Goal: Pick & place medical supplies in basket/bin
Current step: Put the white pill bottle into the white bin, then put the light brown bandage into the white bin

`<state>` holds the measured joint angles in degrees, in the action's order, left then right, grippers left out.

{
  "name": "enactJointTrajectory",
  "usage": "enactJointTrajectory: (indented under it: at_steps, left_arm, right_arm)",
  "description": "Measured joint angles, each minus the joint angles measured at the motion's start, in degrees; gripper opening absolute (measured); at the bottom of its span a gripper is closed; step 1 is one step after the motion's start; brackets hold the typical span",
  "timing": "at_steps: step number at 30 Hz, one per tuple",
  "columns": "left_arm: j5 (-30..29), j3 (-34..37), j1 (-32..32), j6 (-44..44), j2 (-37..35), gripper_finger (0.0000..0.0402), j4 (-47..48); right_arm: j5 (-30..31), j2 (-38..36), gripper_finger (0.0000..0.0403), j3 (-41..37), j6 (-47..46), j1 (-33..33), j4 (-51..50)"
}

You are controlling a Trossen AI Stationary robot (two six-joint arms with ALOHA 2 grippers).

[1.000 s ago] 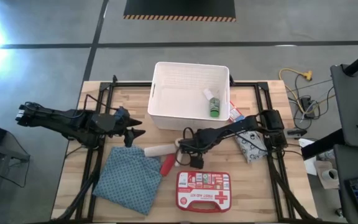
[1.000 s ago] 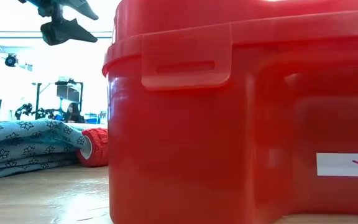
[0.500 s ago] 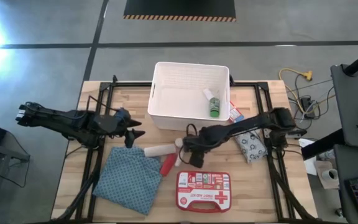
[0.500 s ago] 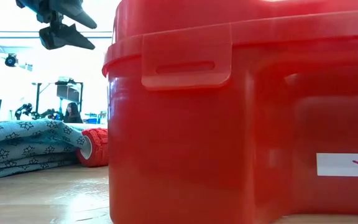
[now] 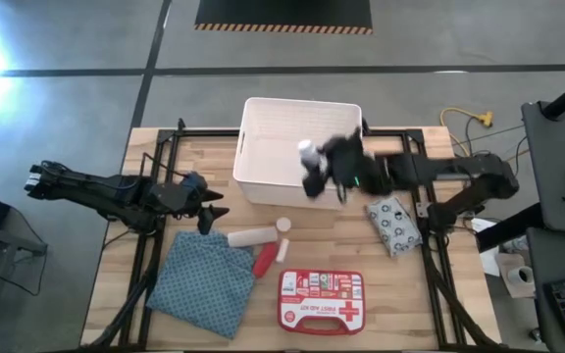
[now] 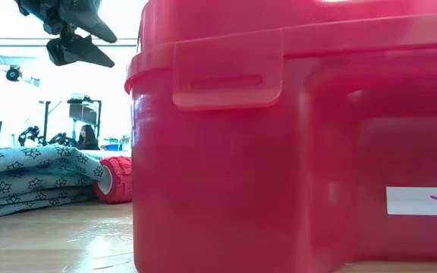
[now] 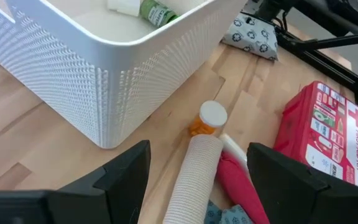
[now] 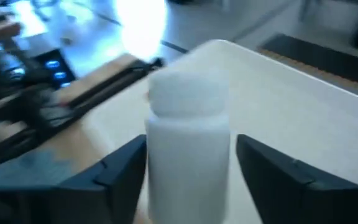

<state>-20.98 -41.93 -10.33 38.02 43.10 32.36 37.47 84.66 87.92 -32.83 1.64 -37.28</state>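
Note:
In the high view my right gripper (image 5: 314,169) hangs over the white slotted bin (image 5: 263,181), shut on a small white bottle (image 5: 307,150). My left gripper (image 5: 209,208) is open and hovers above the table between the bin and the patterned cloth (image 5: 204,284). In the low view it shows top left (image 6: 70,34). A green-capped bottle (image 7: 154,11) lies on the bin floor. On the table lie a white roll (image 5: 253,237), a red tube (image 5: 265,259), an orange bottle with a white cap (image 7: 209,118), the first aid case (image 5: 322,299) and the dotted soft pack (image 5: 392,224). My right gripper pinches the small white bottle by its body (image 8: 188,168), one finger (image 8: 120,177) on each side, below the cap (image 8: 188,93). The arm reaches in from the table's right. The bottle is lifted clear, above the bin's inside. Its lower end is out of the wrist view.
The first aid case (image 6: 294,136) fills most of the low view, with the folded cloth (image 6: 29,178) and the red tube's end (image 6: 116,178) to its left. Black frame rails cross the tabletop on both sides. Bare wood lies near the table's right and near edges.
My right gripper has risen from the table beside the white roll and swung toward the far edge, now over the bin, carrying the small white bottle lifted clear. The arm has risen with it, uncovering the dotted pack.

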Motion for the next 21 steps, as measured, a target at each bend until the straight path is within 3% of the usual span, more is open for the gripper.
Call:
enactJointTrajectory:
  at_steps: [4, 8, 14, 17, 19, 21]
  left_arm:
    - [1.25, 0.00, 0.00, 0.00, 0.01, 0.0247, 0.02]
    - [2.55, 0.11, -0.02, 0.02, -0.01, 0.0247, 0.17]
    - [3.33, 2.75, 0.02, -1.94, 2.71, 0.0247, 1.52]
    - [2.66, 5.41, 0.57, -2.33, 6.21, 0.0247, -0.68]
    - [2.99, 6.95, 0.63, -2.80, 9.17, 0.0247, -3.35]
    - [4.33, 8.04, 0.61, -3.44, 12.21, 0.0247, -6.89]
  right_arm:
    - [-4.26, 0.26, 0.0306, 0.89, 3.24, -7.32, -2.14]
    - [-0.14, 0.57, 0.0343, 1.56, 15.35, -7.86, -4.55]
    - [2.75, -0.33, 0.0353, 3.46, 23.93, -3.55, -6.79]
    - [8.55, -0.29, 0.0351, 4.11, 26.49, 0.08, -10.86]
    - [12.43, -0.28, 0.0347, 4.36, 26.40, 2.81, -14.35]
    - [12.28, -0.60, 0.0344, 4.44, 21.72, 4.38, -18.81]
